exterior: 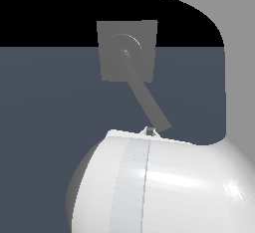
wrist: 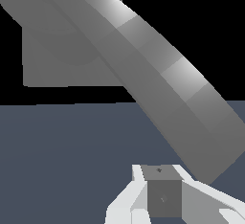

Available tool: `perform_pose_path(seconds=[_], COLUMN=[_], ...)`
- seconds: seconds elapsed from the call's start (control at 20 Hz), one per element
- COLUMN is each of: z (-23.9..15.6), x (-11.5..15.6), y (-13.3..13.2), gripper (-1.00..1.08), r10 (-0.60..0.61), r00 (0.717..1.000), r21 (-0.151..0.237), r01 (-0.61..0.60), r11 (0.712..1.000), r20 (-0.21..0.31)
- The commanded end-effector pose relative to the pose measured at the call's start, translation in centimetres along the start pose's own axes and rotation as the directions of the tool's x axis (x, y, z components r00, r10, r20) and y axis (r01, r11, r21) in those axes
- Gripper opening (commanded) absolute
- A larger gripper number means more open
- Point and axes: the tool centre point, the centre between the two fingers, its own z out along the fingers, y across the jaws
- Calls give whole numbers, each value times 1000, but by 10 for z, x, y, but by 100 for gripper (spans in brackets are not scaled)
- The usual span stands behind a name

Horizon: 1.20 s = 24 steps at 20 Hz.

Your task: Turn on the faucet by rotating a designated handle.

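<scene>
The faucet is a grey square plate with raised rings, set upright against the black backdrop and blue-grey surface. Its handle runs from the plate's ringed centre, its long axis slanting down toward the exterior view's right. Its free end lies just above the white arm. The hand sits just beside that end; whether its fingers are apart or together cannot be told.
</scene>
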Motion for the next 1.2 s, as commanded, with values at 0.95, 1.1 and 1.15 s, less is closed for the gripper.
perform_pose_path(seconds=[0.95,1.1,1.15], z=[7,9,9], x=[33,42,44], y=[23,31,34], gripper=[-100,-100,-100], r10=[28,28,28], r00=[999,999,999], r21=[150,150,149], r01=[-32,-31,-31], r11=[988,988,988], r20=[26,23,22])
